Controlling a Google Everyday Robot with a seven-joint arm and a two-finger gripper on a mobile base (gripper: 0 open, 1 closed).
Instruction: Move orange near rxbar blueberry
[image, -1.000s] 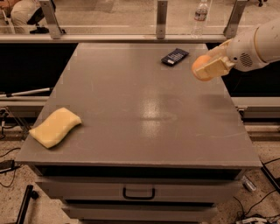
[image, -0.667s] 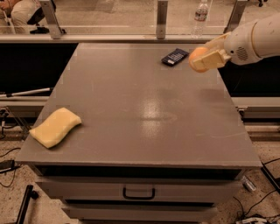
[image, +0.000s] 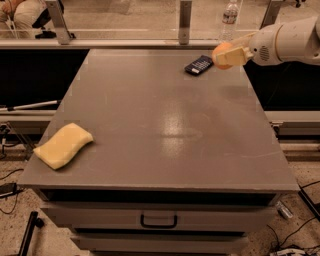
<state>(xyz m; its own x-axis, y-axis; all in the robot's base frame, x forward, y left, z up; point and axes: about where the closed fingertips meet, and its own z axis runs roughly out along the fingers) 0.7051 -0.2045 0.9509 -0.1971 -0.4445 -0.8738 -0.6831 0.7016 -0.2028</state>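
Note:
The orange (image: 221, 51) is round and plain orange. It is held in my gripper (image: 228, 54) above the far right part of the grey table (image: 150, 115). The gripper is shut on it, with a pale finger (image: 238, 56) across its right side. The white arm (image: 285, 42) reaches in from the right edge. The rxbar blueberry (image: 198, 65) is a flat dark bar lying on the table just left of and below the held orange, a short gap away.
A pale yellow wavy sponge (image: 63, 145) lies near the table's front left corner. A clear water bottle (image: 229, 15) stands behind the table's far edge. Drawers with a handle (image: 158, 220) sit under the tabletop.
My gripper has carried the orange up and to the left, toward the far edge, closer to the dark bar. The bar and sponge have not moved.

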